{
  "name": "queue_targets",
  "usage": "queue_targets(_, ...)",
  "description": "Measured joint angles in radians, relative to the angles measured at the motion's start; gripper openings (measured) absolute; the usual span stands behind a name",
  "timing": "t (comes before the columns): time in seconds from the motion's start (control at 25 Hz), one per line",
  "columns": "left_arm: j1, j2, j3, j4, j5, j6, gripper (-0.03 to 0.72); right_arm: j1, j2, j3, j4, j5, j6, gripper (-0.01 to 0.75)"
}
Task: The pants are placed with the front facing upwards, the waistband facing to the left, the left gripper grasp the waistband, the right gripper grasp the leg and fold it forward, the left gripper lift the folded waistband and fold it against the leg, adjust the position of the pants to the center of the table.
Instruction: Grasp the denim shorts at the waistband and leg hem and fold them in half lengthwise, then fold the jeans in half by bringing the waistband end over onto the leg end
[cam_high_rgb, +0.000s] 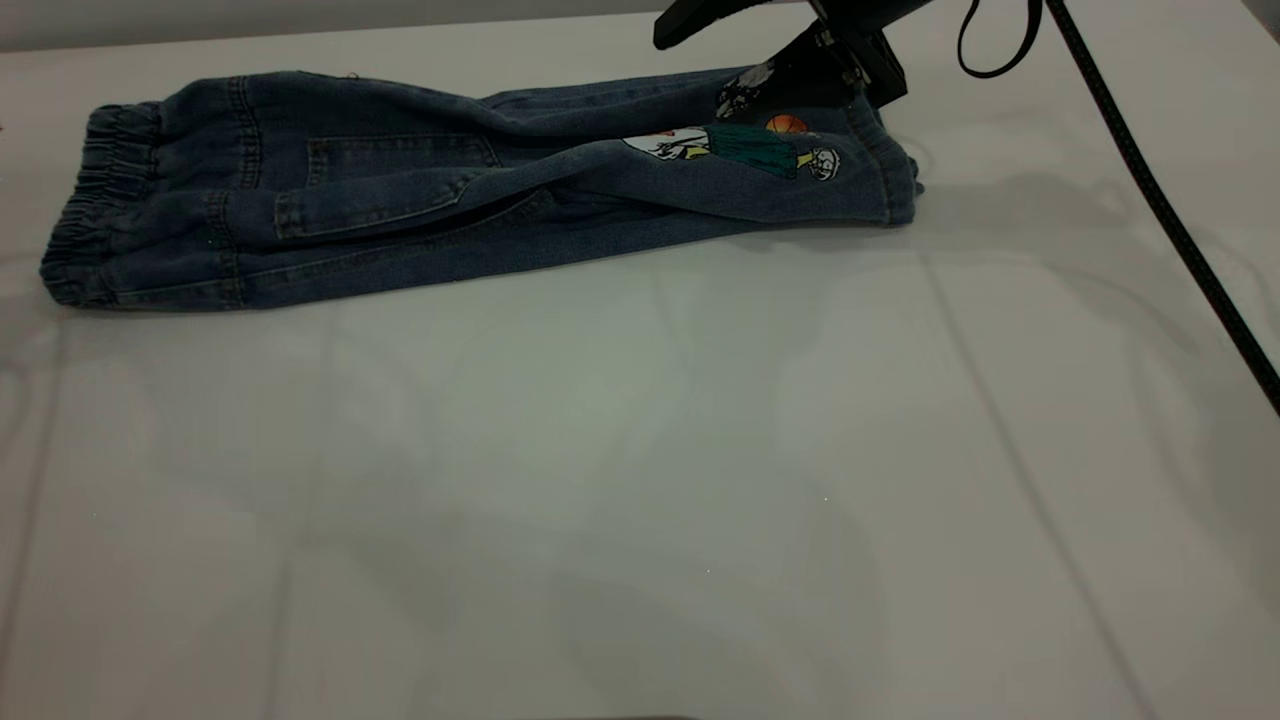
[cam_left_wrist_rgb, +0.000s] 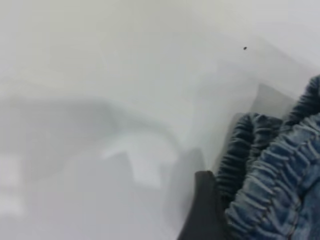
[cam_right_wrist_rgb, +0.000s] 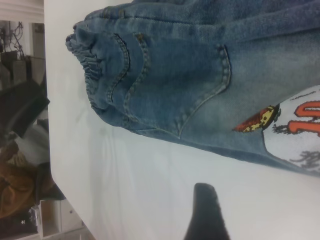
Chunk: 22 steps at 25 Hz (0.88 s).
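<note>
Pants (cam_high_rgb: 400, 215) lie folded lengthwise at the far side of the table (cam_high_rgb: 640, 480), waistband (cam_high_rgb: 95, 215) at exterior left. Right gripper (cam_high_rgb: 835, 70) sits over the printed leg (cam_high_rgb: 760, 160) at the cuff end; cannot tell whether its jaws pinch the denim. Left gripper (cam_left_wrist_rgb: 205, 210): one finger tip seen beside the waistband on the table; grip state not discernible.

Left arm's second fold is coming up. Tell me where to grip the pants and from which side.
Grip the waistband, the ruched elastic edge at the pants' left end. Come in from the bare table on the left: the gathered band stands thick, giving the jaws purchase. The left gripper's finger sits right beside it.
</note>
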Motion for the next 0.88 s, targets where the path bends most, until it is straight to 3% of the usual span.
queue_targets(0.44, 0.020, 0.099, 0.021, 0.050, -0.180, 0.003, 0.489, 0.000, 0.000, 0.000, 0.000, 0.011, 0.000, 0.431)
queue_targets(0.88, 0.020, 0.172, 0.020, 0.048, -0.157, 0.001, 0.489, 0.000, 0.000, 0.000, 0.000, 0.014, 0.000, 0.431)
